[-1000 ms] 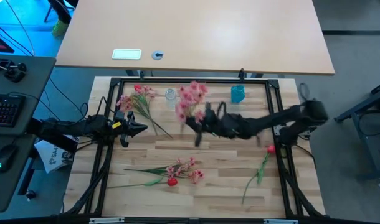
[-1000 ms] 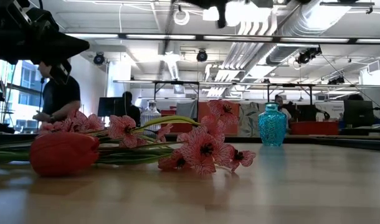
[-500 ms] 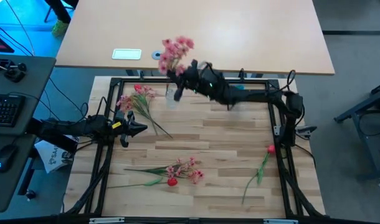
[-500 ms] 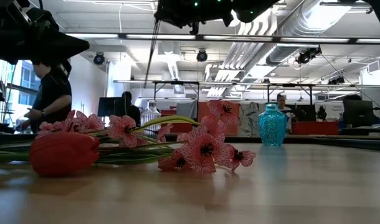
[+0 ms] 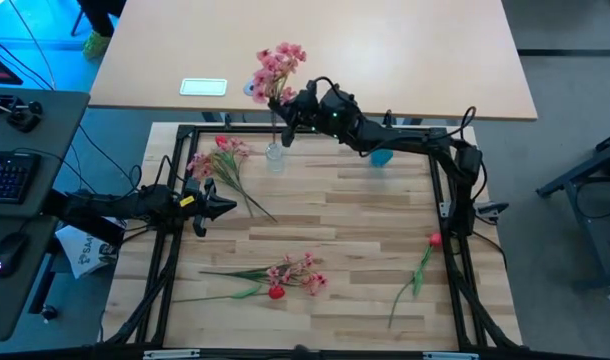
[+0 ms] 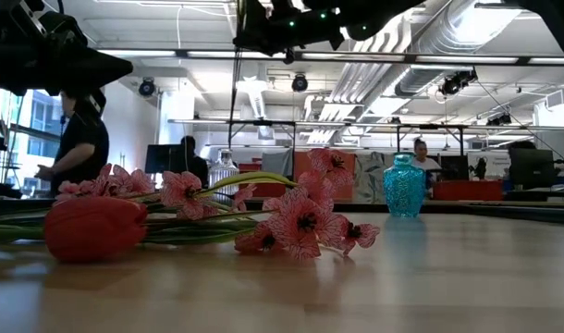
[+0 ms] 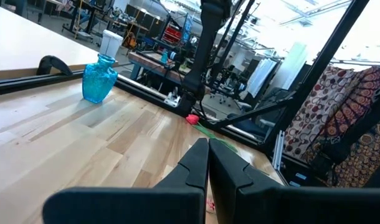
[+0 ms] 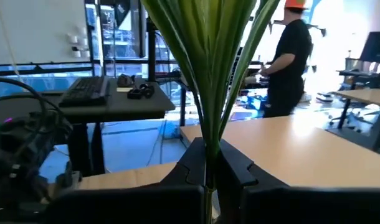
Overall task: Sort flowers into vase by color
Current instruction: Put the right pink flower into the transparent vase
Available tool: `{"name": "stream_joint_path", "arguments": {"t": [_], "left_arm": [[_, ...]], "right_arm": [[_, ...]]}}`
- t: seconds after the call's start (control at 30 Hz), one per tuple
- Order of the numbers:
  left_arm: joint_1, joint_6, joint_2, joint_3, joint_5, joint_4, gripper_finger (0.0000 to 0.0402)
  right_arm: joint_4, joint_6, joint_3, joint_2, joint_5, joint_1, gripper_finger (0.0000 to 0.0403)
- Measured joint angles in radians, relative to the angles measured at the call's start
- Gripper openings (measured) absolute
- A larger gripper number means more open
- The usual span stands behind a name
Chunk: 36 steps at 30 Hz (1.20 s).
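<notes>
The right hand (image 5: pixel 288 108) is raised above the far edge of the table (image 5: pixel 365 225), toward the far left corner. Its fingers are closed on the green stem of a pink spray (image 5: pixel 276 68). The blossoms stand above the hand and the stem hangs straight down from it. In the high view the stem's lower end lines up with the clear vase (image 5: pixel 274 155), which stands on the table near the far edge; the views do not settle whether the stem has entered the vase. In the right wrist view the stem and leaves (image 8: pixel 205 74) rise straight up from between the closed fingers.

The left hand (image 5: pixel 226 206) waits at the left edge of the table, about halfway along it. It is fully closed and holds nothing.

A blue vase (image 5: pixel 382 155) stands at the far edge, to the right of the clear vase and partly under the right arm.

A second pink spray (image 5: pixel 217 160) lies near the far left corner, just beside the clear vase. A third pink spray (image 5: pixel 297 272) and a red flower (image 5: pixel 276 292) lie together near the near edge, left of centre. Another red flower (image 5: pixel 434 240) lies near the right edge, its stem running toward the near edge.
</notes>
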Motion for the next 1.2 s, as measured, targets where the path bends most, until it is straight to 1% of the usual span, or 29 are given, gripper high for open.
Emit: {"name": "stream_joint_path", "arguments": {"t": [0.1, 0.37, 0.57, 0.7, 0.9, 1.2], "left_arm": [[0.0, 0.0, 0.0, 0.0, 0.0, 0.0, 0.0], [0.0, 0.0, 0.0, 0.0, 0.0, -0.001, 0.0], [0.0, 0.0, 0.0, 0.0, 0.0, -0.001, 0.0], [0.0, 0.0, 0.0, 0.0, 0.0, -0.001, 0.0], [0.0, 0.0, 0.0, 0.0, 0.0, -0.001, 0.0], [0.0, 0.0, 0.0, 0.0, 0.0, 0.0, 0.0]], "right_arm": [[0.013, 0.009, 0.0, 0.022, -0.023, 0.0, 0.0], [-0.017, -0.043, 0.0, 0.035, -0.004, 0.0, 0.0], [-0.011, 0.001, 0.0, 0.045, 0.011, -0.002, 0.0], [0.003, 0.037, 0.0, 0.079, 0.014, -0.002, 0.0], [-0.04, 0.023, -0.001, 0.087, 0.071, -0.002, 0.0], [-0.041, 0.05, -0.001, 0.11, 0.074, -0.002, 0.0]]}}
